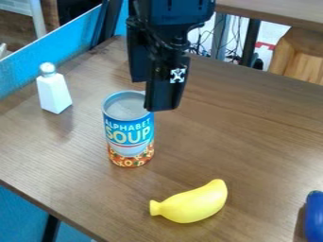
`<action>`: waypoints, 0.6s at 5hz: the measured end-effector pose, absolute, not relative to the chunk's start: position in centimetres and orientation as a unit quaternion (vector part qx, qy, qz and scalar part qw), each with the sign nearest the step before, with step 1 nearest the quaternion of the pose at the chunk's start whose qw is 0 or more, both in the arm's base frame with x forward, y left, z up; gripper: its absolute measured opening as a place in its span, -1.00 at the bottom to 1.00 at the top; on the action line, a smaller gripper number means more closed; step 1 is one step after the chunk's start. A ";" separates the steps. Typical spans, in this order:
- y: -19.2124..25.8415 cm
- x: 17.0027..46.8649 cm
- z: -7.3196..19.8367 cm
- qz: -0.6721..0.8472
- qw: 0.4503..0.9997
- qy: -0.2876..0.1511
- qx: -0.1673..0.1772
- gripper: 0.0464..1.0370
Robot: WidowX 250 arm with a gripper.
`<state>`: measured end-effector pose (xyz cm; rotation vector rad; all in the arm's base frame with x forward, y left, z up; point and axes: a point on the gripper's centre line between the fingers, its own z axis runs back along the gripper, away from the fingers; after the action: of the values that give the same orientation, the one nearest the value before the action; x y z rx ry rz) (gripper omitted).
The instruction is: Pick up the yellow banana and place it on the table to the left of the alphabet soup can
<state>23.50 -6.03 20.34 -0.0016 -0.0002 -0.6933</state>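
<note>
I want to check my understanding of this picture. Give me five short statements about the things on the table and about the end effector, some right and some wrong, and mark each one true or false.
1. The can stands upright. True.
2. The banana lies on top of the can. False: it lies on the table.
3. In this view, the end effector hides part of the can's rim. True.
4. The shaker has fallen on its side. False: it stands upright.
5. The blue thing is cut off by the picture's right edge. True.
</note>
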 end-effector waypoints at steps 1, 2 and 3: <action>-6.0 23.5 19.7 -0.339 0.941 0.011 -0.002 0.93; -6.5 23.3 17.3 -0.349 0.937 0.018 -0.017 0.93; -7.0 23.9 14.5 -0.363 0.931 0.032 -0.029 0.93</action>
<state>23.94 -6.97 14.54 -0.0593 0.0653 -0.7435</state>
